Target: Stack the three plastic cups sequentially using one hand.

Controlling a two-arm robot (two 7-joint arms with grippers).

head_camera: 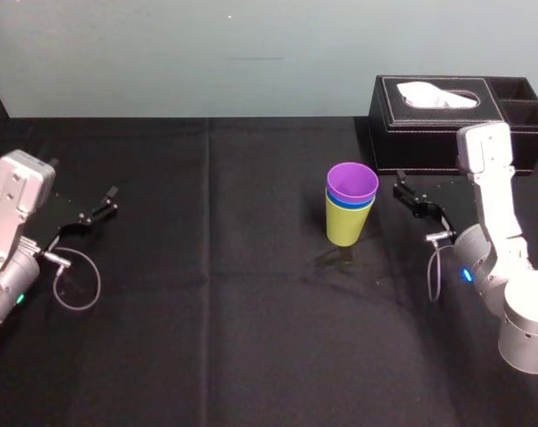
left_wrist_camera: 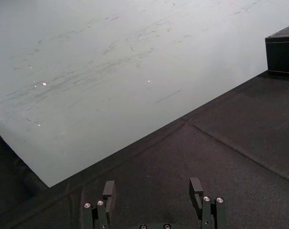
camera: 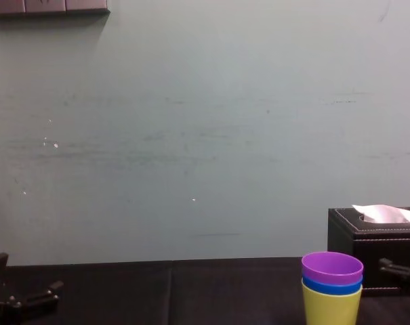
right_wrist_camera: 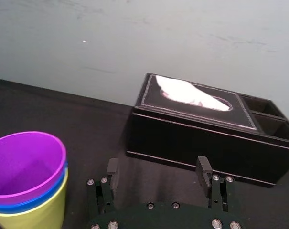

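By my right gripper (right_wrist_camera: 157,171), jaws apart, cup stack (head_camera: 348,216) looks done, purple cup (head_camera: 351,181) on top; left gripper (head_camera: 102,205) parked, apart too. Next: back off w/o bumping.

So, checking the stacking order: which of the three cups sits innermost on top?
The purple cup: its rim stands highest, nested inside the blue cup, which sits in the yellow-green cup at the bottom.
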